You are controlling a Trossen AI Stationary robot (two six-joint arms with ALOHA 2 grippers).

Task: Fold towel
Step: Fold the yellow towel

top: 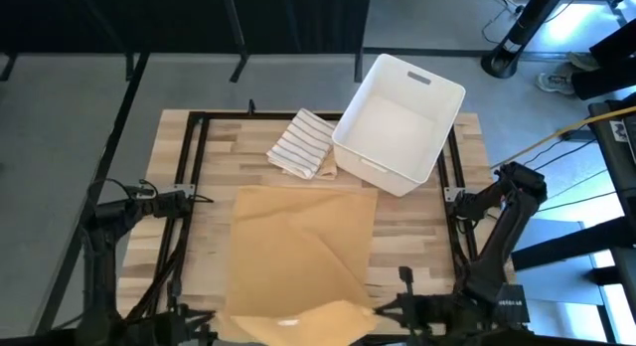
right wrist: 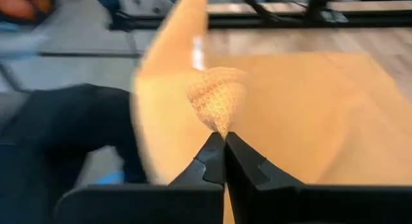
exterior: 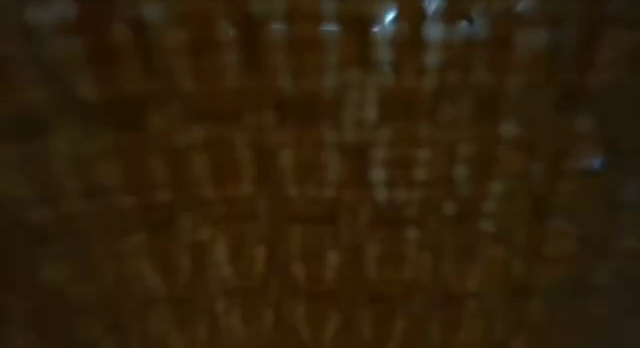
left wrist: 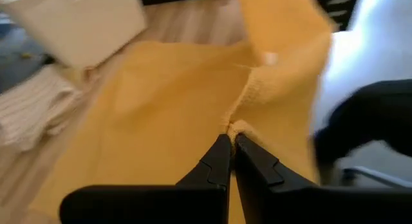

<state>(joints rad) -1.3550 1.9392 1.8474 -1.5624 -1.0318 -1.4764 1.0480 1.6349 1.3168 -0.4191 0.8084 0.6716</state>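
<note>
From above, the yellow towel (top: 303, 252) lay spread on the wooden surface (top: 407, 237), its near edge lifted and turned back between the left gripper (top: 214, 324) and the right gripper (top: 383, 311), each closed on a near corner. Beyond the jaws, past the towel's far edge, sat a striped cloth (top: 301, 144) and a white bin (top: 399, 120), just beside each other; the flat stretch of towel in between gave the only open room to carry the fold. The low view was filled with blurred dark weave, nothing legible. In the left wrist view the jaws pinched a bunched corner of towel (left wrist: 235, 127), the cloth draping limp ahead. The right wrist view showed the same: jaws shut on a puckered waffle-weave corner (right wrist: 217, 98). It looked soft, light and floppy, best held at corners.
</note>
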